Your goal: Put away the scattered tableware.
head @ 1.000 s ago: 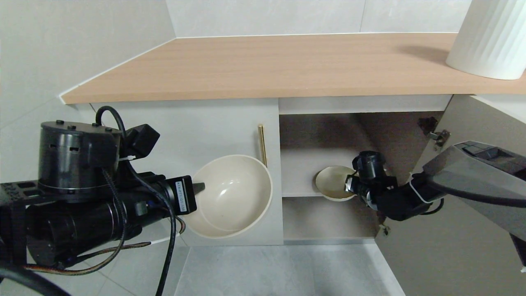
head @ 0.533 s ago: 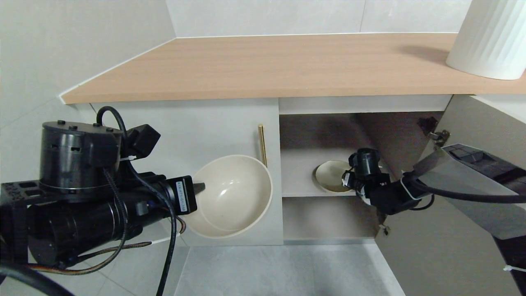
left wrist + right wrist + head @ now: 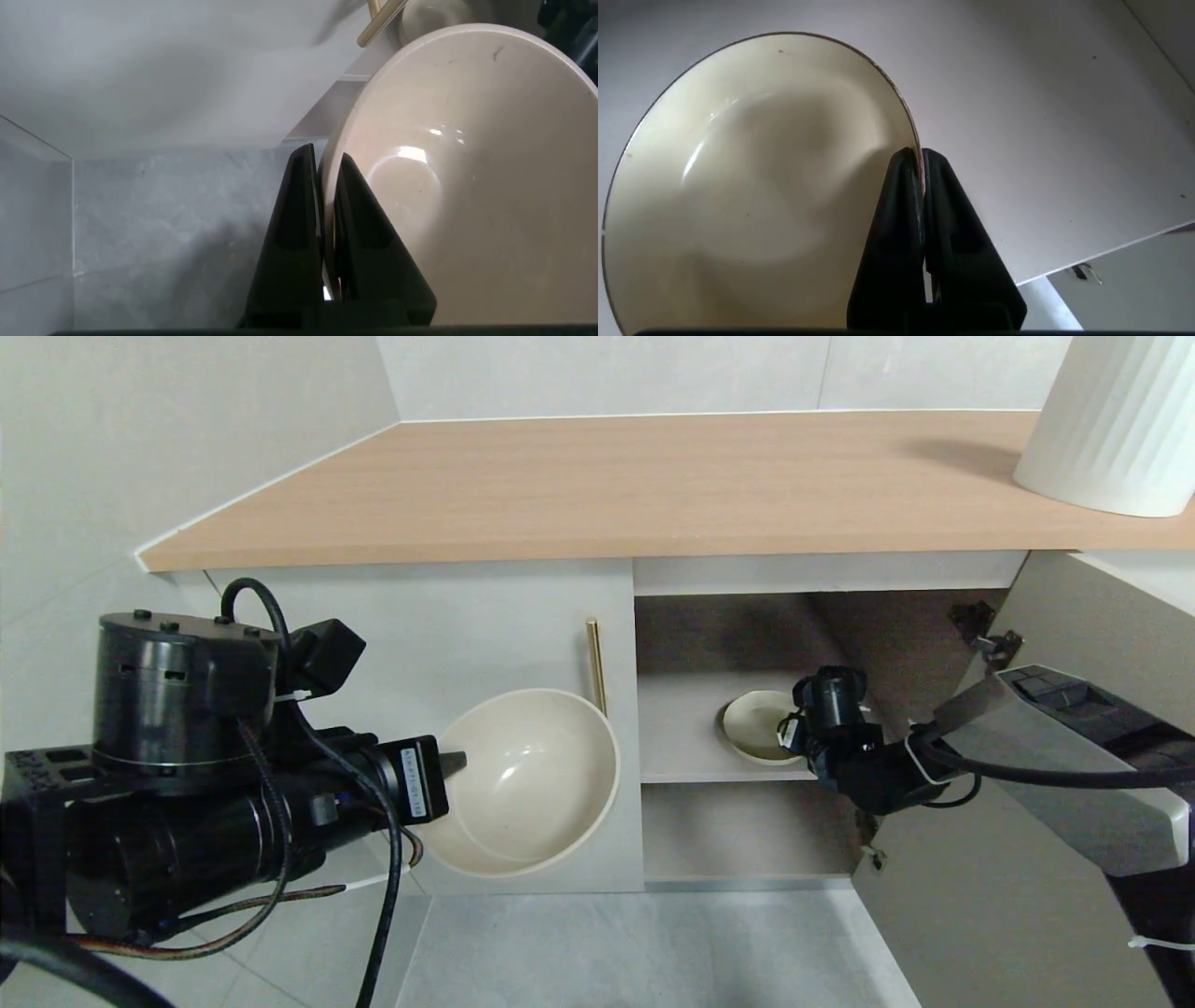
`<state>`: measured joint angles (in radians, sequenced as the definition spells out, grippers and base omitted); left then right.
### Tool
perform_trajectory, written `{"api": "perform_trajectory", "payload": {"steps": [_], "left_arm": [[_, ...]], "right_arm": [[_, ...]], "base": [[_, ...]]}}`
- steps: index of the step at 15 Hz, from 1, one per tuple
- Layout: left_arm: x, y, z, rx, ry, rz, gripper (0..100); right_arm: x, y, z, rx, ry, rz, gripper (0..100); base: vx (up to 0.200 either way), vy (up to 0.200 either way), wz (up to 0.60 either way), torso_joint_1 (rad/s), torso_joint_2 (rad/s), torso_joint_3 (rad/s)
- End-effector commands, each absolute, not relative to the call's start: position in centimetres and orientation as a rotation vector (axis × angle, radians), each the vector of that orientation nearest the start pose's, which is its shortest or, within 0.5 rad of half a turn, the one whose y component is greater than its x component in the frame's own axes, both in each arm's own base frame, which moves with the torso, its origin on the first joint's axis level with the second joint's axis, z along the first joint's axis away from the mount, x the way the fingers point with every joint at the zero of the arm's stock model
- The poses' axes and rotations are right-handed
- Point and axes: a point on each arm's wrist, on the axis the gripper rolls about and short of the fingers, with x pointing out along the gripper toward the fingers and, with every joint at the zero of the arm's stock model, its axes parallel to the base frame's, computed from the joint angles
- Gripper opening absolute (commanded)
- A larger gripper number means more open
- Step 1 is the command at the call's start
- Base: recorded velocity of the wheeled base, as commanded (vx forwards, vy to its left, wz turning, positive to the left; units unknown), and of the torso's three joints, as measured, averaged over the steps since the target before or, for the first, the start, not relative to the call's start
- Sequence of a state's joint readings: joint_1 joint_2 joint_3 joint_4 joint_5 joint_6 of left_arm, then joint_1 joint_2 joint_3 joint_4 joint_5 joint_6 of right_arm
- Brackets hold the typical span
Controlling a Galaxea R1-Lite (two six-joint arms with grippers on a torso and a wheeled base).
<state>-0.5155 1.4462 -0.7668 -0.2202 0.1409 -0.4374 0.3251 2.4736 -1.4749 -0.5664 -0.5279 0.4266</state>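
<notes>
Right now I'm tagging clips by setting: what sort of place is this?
Probably a kitchen: a wood countertop over a low cabinet, a large cream bowl, and a smaller bowl at the cabinet's shelf.

Glossy cream bowl (image 3: pixel 527 784) (matt wood-grain countertop (image 3: pixel 607 485))

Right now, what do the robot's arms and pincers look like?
The left arm is black, with a drum-shaped joint, looping black cables and a white label at the wrist. The right arm has a grey angular shell and a black wrist. The left pincer and right pincer are slim, tapered, black.
</notes>
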Motion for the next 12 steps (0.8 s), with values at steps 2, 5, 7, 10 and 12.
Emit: {"api": "perform_trajectory", "payload": {"steps": [2,5,7,10,12], "left_arm": [[20.9,-11.4,20.1,-0.278,0.507,-0.264,0],[21.0,-11.5,19.9,-0.274,0.514,-0.263,0],[21.2,-11.6,19.7,-0.27,0.524,-0.26,0],[22.3,-12.7,18.8,-0.228,0.546,-0.277,0],[22.7,-14.6,17.7,-0.163,0.557,-0.319,0]], "right_arm": [[46.3,14.3,3.9,0.244,0.339,-0.28,100],[46.2,14.4,5.0,0.28,0.312,-0.281,100],[45.3,14.2,6.9,0.289,0.294,-0.279,100],[38.9,15.3,14.0,0.305,0.282,-0.13,100],[33.5,16.4,17.2,0.302,0.366,0.084,100]], "base": [[0.0,0.0,0.0,0.0,0.0,0.0],[0.0,0.0,0.0,0.0,0.0,0.0],[0.0,0.0,0.0,0.0,0.0,0.0],[0.0,0.0,0.0,0.0,0.0,0.0],[0.0,0.0,0.0,0.0,0.0,0.0]]}}
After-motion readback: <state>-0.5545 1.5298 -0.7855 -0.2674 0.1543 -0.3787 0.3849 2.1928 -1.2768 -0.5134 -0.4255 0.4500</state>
